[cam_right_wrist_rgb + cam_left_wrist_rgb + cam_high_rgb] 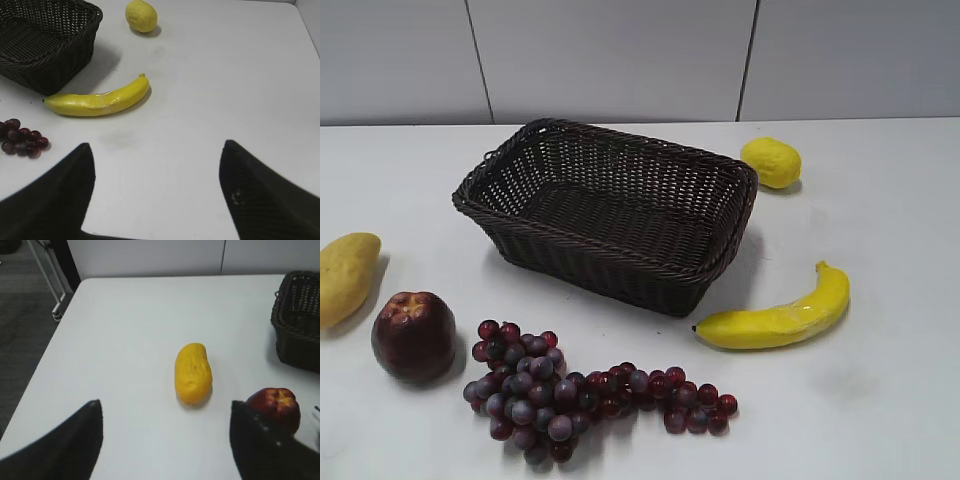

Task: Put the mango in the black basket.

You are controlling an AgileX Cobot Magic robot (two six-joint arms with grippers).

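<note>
The mango (344, 275) is an oval yellow-orange fruit lying on the white table at the far left; it also shows in the left wrist view (193, 373). The black basket (610, 262) stands empty in the middle of the table, and its corner shows in the left wrist view (296, 335) and the right wrist view (50, 60). My left gripper (165, 407) is open and empty, above the table a little short of the mango. My right gripper (157, 147) is open and empty over bare table. Neither gripper shows in the exterior view.
A dark red apple (414, 336) lies right of the mango. A bunch of purple grapes (570, 392) lies in front of the basket. A banana (780, 318) lies right of the basket and a lemon (771, 162) behind it. The table's left edge (35, 375) drops to the floor.
</note>
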